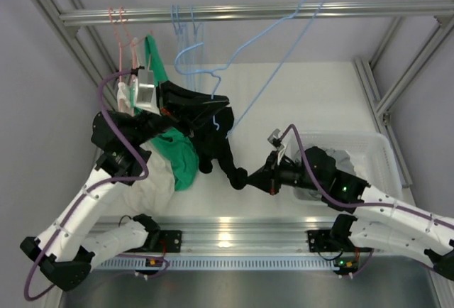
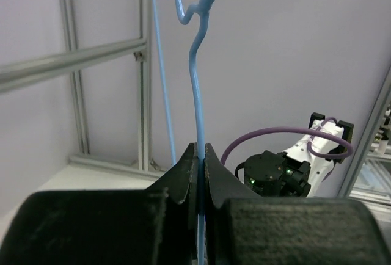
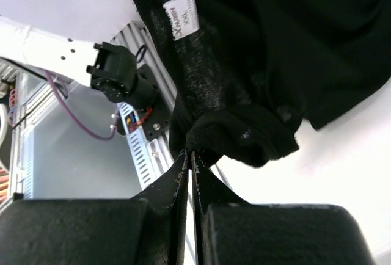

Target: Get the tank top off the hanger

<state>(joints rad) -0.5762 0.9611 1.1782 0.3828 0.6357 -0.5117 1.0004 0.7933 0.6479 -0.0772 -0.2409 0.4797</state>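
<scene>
Left gripper (image 1: 213, 106) (image 2: 200, 150): fingers pinched shut on the thin blue wire of the hanger (image 1: 284, 59) (image 2: 195, 82), wire running straight up out of the closed tips in the left wrist view. Hanger itself tilted steeply, one shoulder end high and to the right, lower end down by the left gripper. Unclear whether the hook rests on anything.

Black tank top (image 1: 213, 141) (image 3: 275, 45): bunched on the lower end of the hanger, hanging below it and stretched down and to the right. White label (image 3: 180, 16) showing on the fabric in the right wrist view.

Right gripper (image 1: 250, 178) (image 3: 188, 154): below and slightly right of the hanger's lower end, fingers closed tight on a rolled fold at the bottom edge of the tank top. No gap between the tips apart from the pinched cloth.

Above the hanger, crossing by its raised shoulder end: metal rail (image 1: 284, 11). Left of the hanger on that rail: spare blue hangers (image 1: 186, 24), then pink hangers (image 1: 122, 28) further left. Left of and below the hanger's lower end: green garment (image 1: 181, 162), touching the tank top, with a white garment (image 1: 152, 184) just below it. Right of and below the hanger: white bin (image 1: 383, 145) holding dark and grey cloth. Beneath the hanger: pale table (image 1: 298, 102).
</scene>
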